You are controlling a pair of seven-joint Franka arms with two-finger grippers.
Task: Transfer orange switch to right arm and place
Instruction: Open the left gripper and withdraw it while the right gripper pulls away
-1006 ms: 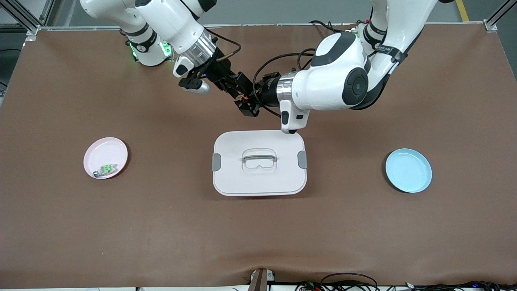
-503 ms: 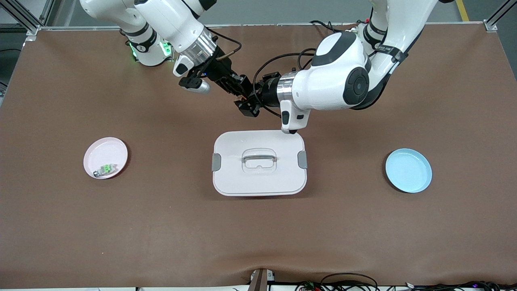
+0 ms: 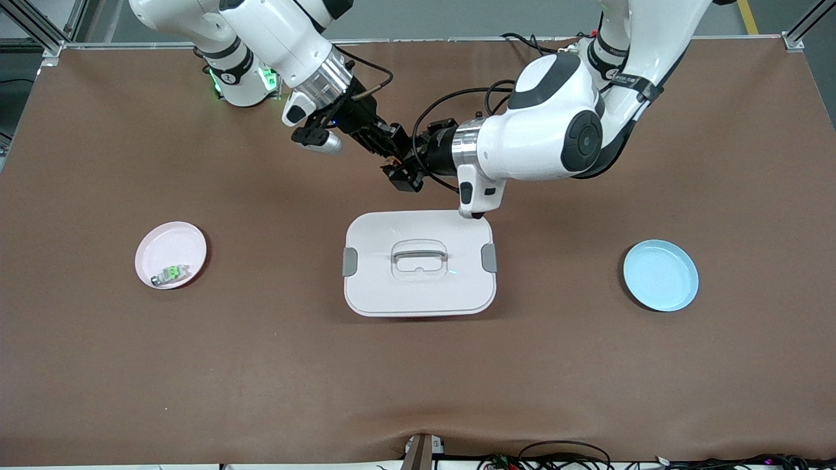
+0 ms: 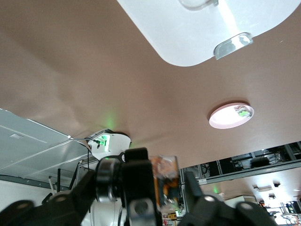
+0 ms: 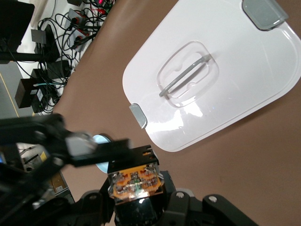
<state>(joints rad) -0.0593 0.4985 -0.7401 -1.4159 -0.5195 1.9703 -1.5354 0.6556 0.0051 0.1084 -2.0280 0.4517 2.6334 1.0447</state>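
We see the right end effector (image 3: 394,156), hung over bare brown worktop (image 3: 418,378) above the middle, with its fingers clamped on the tiny black blocky switch with an orange centre (image 3: 392,158); the left end effector (image 3: 403,175) meets it there, its fingers parted beside the switch rather than pinching it. Nearer the front camera lies a white rectangular plastic lid with a grey handle (image 3: 418,263). Toward the right arm's end sits a round pink plate (image 3: 171,254) holding a pale green-centred switch (image 3: 171,273), and toward the left arm's end a round light-blue plate (image 3: 660,275).
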